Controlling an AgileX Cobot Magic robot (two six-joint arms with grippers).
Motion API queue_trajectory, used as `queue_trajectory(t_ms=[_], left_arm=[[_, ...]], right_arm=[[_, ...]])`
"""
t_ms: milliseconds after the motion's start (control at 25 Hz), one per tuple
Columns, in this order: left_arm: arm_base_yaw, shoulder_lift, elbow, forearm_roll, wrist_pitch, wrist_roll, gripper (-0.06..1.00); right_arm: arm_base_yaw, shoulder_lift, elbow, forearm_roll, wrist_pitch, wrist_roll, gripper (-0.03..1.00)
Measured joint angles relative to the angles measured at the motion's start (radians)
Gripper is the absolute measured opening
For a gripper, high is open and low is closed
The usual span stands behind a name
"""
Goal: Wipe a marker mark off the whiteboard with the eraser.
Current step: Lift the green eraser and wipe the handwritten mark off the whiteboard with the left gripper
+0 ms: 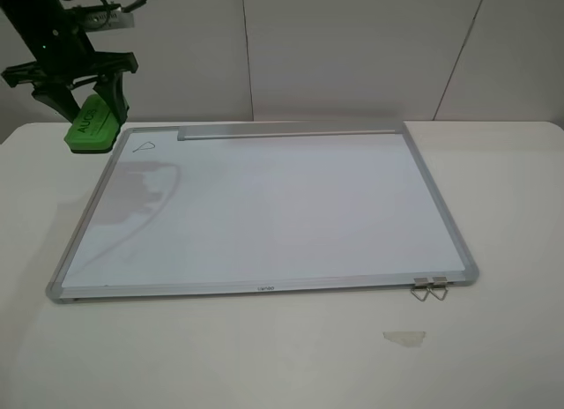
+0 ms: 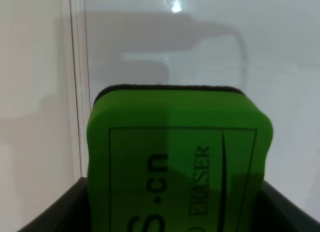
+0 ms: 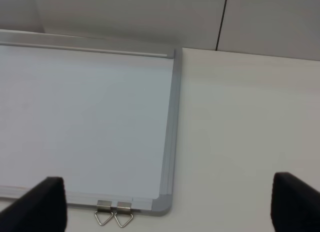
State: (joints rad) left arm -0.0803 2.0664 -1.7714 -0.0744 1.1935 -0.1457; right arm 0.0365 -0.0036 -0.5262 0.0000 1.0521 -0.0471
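The whiteboard (image 1: 264, 206) lies flat on the table, its silver tray strip along the far edge. The marker mark (image 1: 143, 145) is a tiny looped triangle near the board's far left corner. My left gripper (image 1: 88, 96) hangs above that corner, shut on the green eraser (image 1: 92, 127), which sits just left of the mark and slightly above the frame. The left wrist view shows the eraser (image 2: 180, 157) filling the frame between the dark fingers, board surface (image 2: 200, 42) beyond. My right gripper (image 3: 165, 212) is open, its fingertips (image 3: 40, 204) clear of the board.
Two metal hanger clips (image 1: 429, 288) stick out from the board's near right edge, also seen as clips (image 3: 114, 214) in the right wrist view. A scrap of tape (image 1: 404, 338) lies on the table in front. A wall stands close behind the board.
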Motion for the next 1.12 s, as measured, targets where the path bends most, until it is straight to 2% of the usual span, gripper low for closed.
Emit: queue_trajectory(t_ms=[320,480,640,800,1120], left_arm=[[0.002,0.298,-0.367,0.000,0.003,-0.010,0.60],[0.002,0.430,-0.504,0.000,0.003,-0.020,0.60],[0.002,0.505,-0.557,0.002,0.003,-0.022,0.60],[0.004,0.544,-0.569,0.027,0.003,-0.021,0.60],[0.024,0.589,-0.584,0.018,0.003,-0.025,0.60]], right_arm=[[0.000,0.000,0.000,0.000,0.000,0.000,0.82],[0.000,0.000,0.000,0.000,0.000,0.000,0.82],[0.000,0.000,0.000,0.000,0.000,0.000,0.82],[0.000,0.000,0.000,0.000,0.000,0.000,0.82],[0.000,0.000,0.000,0.000,0.000,0.000,0.82]])
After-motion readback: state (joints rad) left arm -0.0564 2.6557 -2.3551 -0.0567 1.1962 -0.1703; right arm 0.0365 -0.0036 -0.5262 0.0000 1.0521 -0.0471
